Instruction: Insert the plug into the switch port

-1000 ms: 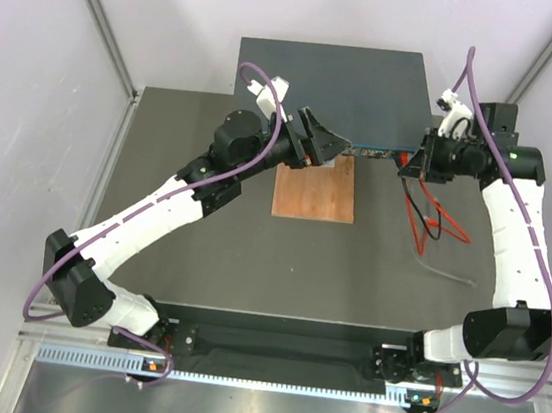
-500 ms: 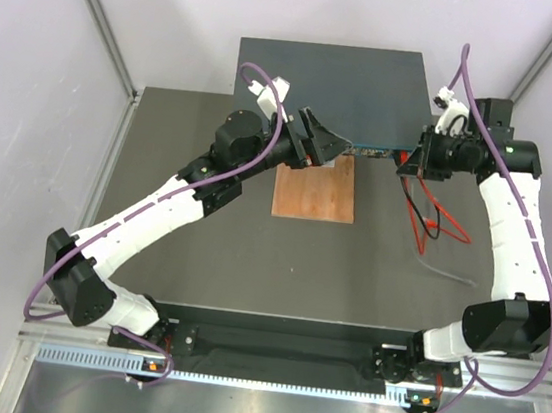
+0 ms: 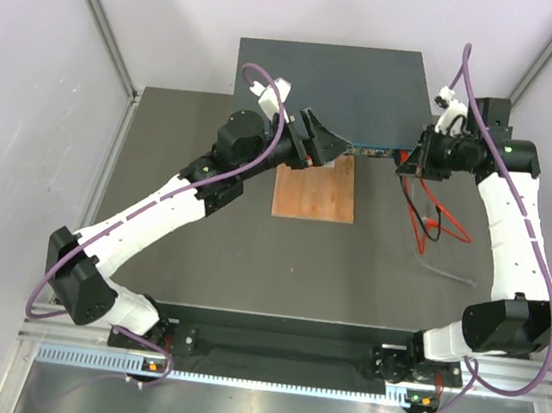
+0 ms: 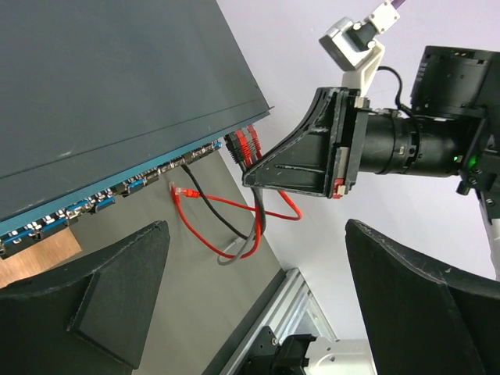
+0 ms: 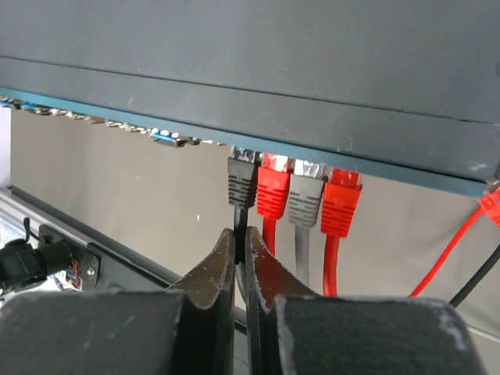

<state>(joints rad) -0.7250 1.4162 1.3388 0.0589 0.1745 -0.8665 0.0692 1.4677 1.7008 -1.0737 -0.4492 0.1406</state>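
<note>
The switch (image 3: 331, 87) is a flat dark box at the back; its teal port face (image 4: 117, 187) shows in the left wrist view and it fills the top of the right wrist view (image 5: 250, 47). A black plug (image 5: 241, 183) sits in a port beside a red (image 5: 273, 187), a grey (image 5: 306, 195) and another red plug (image 5: 341, 199). My right gripper (image 5: 241, 238) is shut on the black cable just below the black plug; in the top view it (image 3: 407, 162) is at the switch's front right corner. My left gripper (image 3: 319, 143) is open and empty near the front face (image 4: 258, 312).
A brown wooden board (image 3: 315, 191) lies in front of the switch. Red, black and grey cables (image 3: 435, 221) loop on the table under the right arm. A loose red plug (image 4: 178, 190) lies near the port face. Metal frame rails edge the table.
My right gripper has shifted slightly toward the switch face with the black cable in it. The left arm has barely moved.
</note>
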